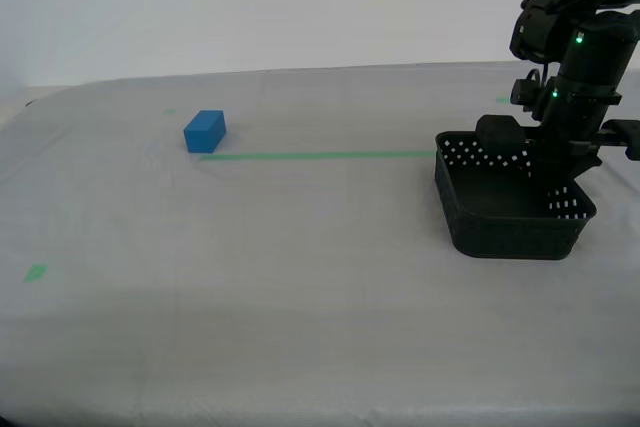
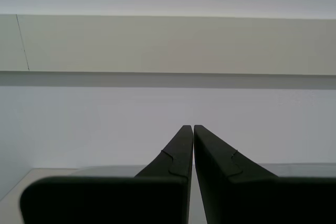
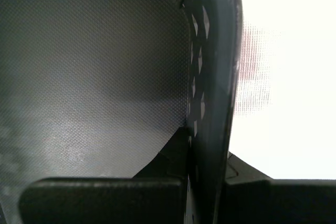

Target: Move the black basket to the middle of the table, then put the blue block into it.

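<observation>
My first gripper jaws clamped on perforated black plastic basket wall, my second gripper jaws closed empty, bright-blue rectangular block on cloth-covered surface, no legible writing

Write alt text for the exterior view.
My first gripper clamps the far wall of the black basket, which sits at the exterior view's right on the table. The blue block lies apart at the left, beside a green tape line.

I work in what looks like a robot test lab: a wide table draped in whitish-grey cloth, marked with a green tape line and small green tape marks, backed by plain white walls
</observation>
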Controlling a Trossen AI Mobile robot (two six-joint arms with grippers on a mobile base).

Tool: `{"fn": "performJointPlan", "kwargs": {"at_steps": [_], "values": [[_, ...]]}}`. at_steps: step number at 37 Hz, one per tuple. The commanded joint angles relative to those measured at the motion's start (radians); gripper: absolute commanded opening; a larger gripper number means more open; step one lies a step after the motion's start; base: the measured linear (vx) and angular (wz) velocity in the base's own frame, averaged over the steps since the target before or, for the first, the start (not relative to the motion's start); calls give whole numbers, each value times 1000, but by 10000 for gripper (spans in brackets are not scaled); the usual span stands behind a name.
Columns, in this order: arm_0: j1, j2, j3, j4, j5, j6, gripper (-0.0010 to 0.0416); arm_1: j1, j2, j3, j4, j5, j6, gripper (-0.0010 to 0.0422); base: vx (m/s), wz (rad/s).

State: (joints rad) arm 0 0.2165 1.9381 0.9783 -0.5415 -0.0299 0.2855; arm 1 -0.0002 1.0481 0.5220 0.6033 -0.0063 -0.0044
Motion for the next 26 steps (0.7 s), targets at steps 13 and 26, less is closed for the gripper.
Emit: {"fn": "performJointPlan", "kwargs": {"at_steps": [13, 26], "values": [[0, -48, 0, -14, 2, 26, -1, 0, 0, 1, 4, -1, 2, 0, 0, 0], [0, -145, 26, -109, 2, 25, -1, 0, 0, 1, 4, -1, 2, 0, 0, 0]]}}
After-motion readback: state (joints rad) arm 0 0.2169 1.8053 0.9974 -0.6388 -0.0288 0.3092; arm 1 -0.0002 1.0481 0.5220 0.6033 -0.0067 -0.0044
